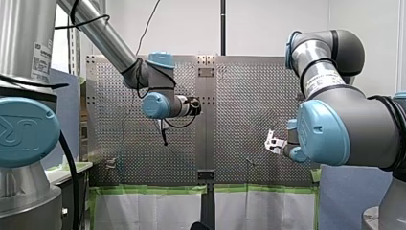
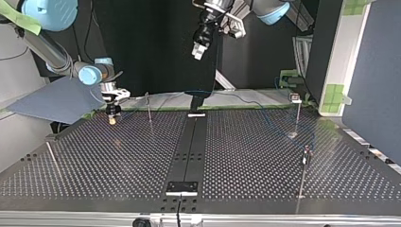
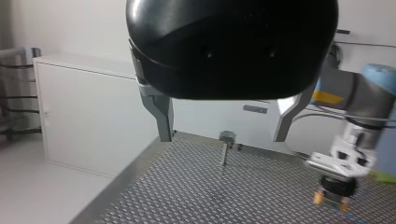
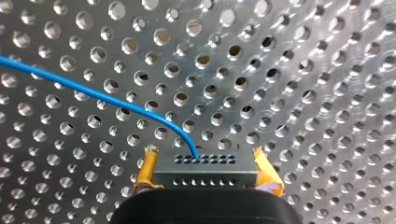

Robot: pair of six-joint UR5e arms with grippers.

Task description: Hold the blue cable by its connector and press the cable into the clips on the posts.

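Note:
In the right wrist view my right gripper [image 4: 206, 166] has its yellow pads shut on a small grey connector [image 4: 205, 176], just above the perforated plate. The thin blue cable [image 4: 93, 93] leaves the connector and curves away across the holes. Seen from the top view, this gripper [image 2: 112, 118] hangs low over the table's far left edge, and the cable [image 2: 236, 97] trails along the far edge. My left gripper [image 2: 198, 49] is raised high over the far middle. Its metal fingers [image 3: 166, 121] stand open and empty, and a clip-topped post [image 3: 226, 140] stands ahead between them.
Thin posts stand on the perforated table [image 2: 236, 156]: one near my right gripper [image 2: 149, 108], one with a clip at the far right [image 2: 296, 111], another nearer on the right [image 2: 306, 158], and a leaning rod at the left [image 2: 52, 158]. A dark strip [image 2: 189, 146] runs down the middle.

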